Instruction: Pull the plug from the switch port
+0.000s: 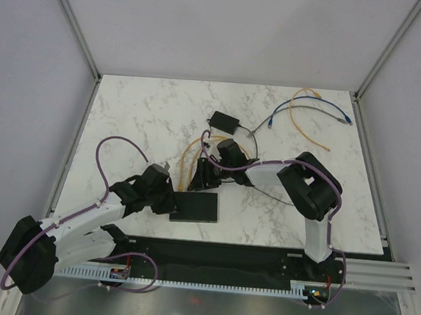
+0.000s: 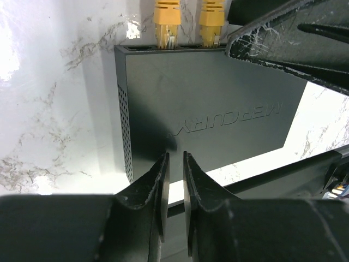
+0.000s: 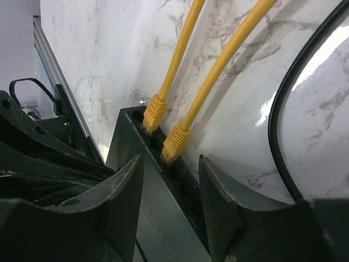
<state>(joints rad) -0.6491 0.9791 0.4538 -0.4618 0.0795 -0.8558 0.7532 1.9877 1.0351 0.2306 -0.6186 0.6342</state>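
Observation:
The switch [image 1: 197, 208] is a flat black box near the table's front edge; it also shows in the left wrist view [image 2: 207, 109] and the right wrist view [image 3: 147, 180]. Two yellow plugs [image 3: 155, 112] [image 3: 175, 143] sit side by side in sockets on its far edge, also seen in the left wrist view [image 2: 167, 24] [image 2: 211, 22]. My right gripper [image 3: 170, 164] is open, low over that edge, its jaws just short of the nearer plug. My left gripper [image 2: 175, 155] is shut and empty, its tips at the switch's near left corner.
A smaller black box [image 1: 225, 121] with thin black leads lies behind the switch. Loose blue [image 1: 311, 106] and orange [image 1: 305, 125] cables lie at the back right. A black lead [image 3: 283, 109] curves along the marble right of my right gripper. A metal rail [image 1: 363, 270] runs along the front.

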